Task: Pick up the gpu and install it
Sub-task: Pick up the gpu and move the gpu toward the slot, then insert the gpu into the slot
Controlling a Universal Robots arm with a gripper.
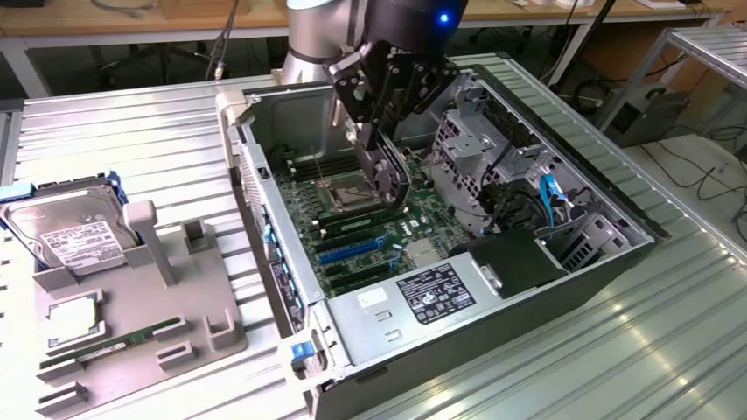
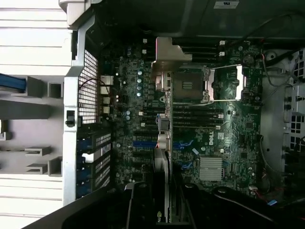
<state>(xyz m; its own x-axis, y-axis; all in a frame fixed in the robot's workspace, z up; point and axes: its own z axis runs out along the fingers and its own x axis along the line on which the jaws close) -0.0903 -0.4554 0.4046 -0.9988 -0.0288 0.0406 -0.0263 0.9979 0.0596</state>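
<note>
One tool (image 1: 380, 153) hangs from the arm over one black and silver computer case (image 1: 618, 236), which lies open on its side on the ribbed metal surface (image 1: 607, 350). The tool's fingers are partly closed and pinch one gpu (image 1: 391, 197), a thin flat dark card that hangs on edge below them. In the wrist view the tool (image 2: 163, 191) grips the gpu (image 2: 162, 157) edge-on, and the card's silvery end bracket is at its far end.

In the exterior view the gpu is inside the case, over the one green motherboard (image 1: 408, 232). It is just at three o'clock of the single square processor socket (image 1: 350, 194). Whether its lower edge touches the board cannot be told. One blue expansion slot lies on the board at about seven o'clock of the card, apart from it. One boxy power supply with a black label (image 1: 432, 293) fills the case's corner at six o'clock.

At nine o'clock of the case stands one grey moulded holder (image 1: 152, 289), well apart from the tool. It carries three parts:
- one silver hard drive with a white label (image 1: 65, 232), at its eleven o'clock end
- one square processor chip (image 1: 76, 319), lying flat
- one long narrow green memory stick (image 1: 117, 343), at about five o'clock of the chip
</note>
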